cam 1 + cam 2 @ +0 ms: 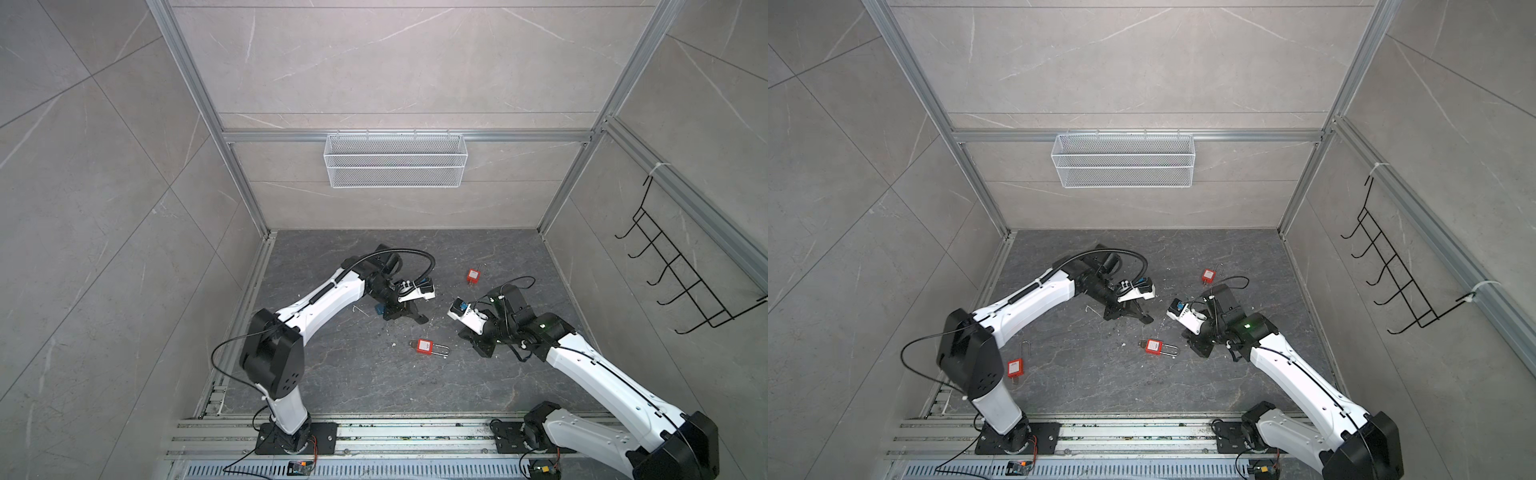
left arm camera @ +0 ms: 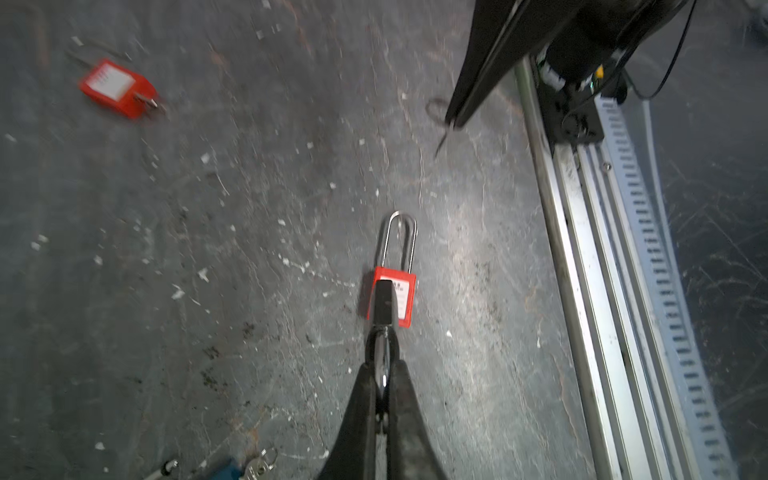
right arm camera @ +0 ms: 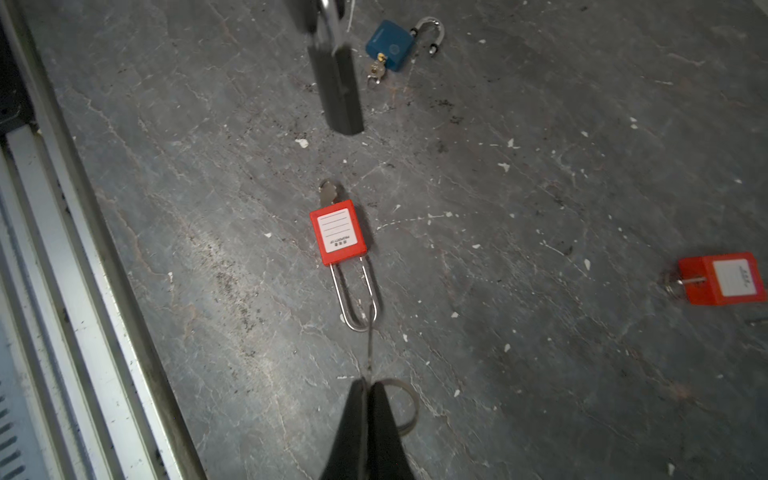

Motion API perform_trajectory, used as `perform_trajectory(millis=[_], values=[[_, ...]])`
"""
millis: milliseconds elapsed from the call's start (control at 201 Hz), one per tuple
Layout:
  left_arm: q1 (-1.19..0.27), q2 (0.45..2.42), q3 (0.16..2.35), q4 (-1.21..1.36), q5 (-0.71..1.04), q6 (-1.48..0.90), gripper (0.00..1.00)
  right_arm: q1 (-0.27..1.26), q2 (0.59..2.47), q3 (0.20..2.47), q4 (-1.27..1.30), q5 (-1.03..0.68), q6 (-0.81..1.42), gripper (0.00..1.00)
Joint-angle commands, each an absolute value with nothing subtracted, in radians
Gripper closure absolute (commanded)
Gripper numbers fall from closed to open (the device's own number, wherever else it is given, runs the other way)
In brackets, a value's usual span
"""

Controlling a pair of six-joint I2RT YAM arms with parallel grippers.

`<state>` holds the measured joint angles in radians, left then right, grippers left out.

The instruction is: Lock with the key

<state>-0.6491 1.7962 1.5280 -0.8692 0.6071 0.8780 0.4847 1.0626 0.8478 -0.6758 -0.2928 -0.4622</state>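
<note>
Padlock (image 2: 384, 303), black-bodied, clamped by silver shackle (image 2: 382, 347) in left gripper (image 2: 382, 369), above floor (image 1: 374, 374). Key (image 3: 369, 332) pinched in right gripper (image 3: 368, 384), about four o'clock from left gripper in both top views. Red padlock (image 1: 426, 346) on floor, six o'clock of left gripper

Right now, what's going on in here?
The left end effector is shut on the shackle of what looks like a black padlock. The right end effector is shut on a thin key with a ring. They are apart, so the key is not yet in. A red padlock and a blue padlock lie on the floor.
</note>
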Motion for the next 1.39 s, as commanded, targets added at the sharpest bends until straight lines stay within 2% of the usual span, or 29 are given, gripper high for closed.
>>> perform_trajectory(millis=[0,443,692,936,1140,1240,1294,1389], values=[[-0.649,1.904,1.654,-1.071,0.511,0.966,1.00,0.474,1.049,0.852,-0.647,-0.249,-0.402,1.00],[-0.721,2.178,1.871,-1.150,0.267,0.943,1.00,0.474,0.982,0.838,-0.684,-0.257,-0.336,1.00],[-0.770,2.301,2.018,-1.199,0.255,0.916,1.00,0.474,0.975,0.838,-0.693,-0.259,-0.315,1.00],[-0.781,2.376,2.072,-1.210,0.228,0.898,1.00,0.474,0.951,0.811,-0.686,-0.263,-0.299,1.00],[-0.781,2.412,2.126,-1.191,0.170,0.880,1.00,0.474,0.952,0.780,-0.602,-0.338,-0.208,1.00],[-0.781,2.414,2.134,-1.173,0.154,0.874,0.94,0.474,0.960,0.771,-0.571,-0.354,-0.180,0.99],[-0.781,2.414,2.133,-1.157,0.140,0.867,0.86,0.474,0.966,0.769,-0.562,-0.362,-0.169,0.98],[-0.780,2.419,2.135,-1.138,0.120,0.855,0.84,0.474,0.972,0.765,-0.535,-0.379,-0.132,0.96]])
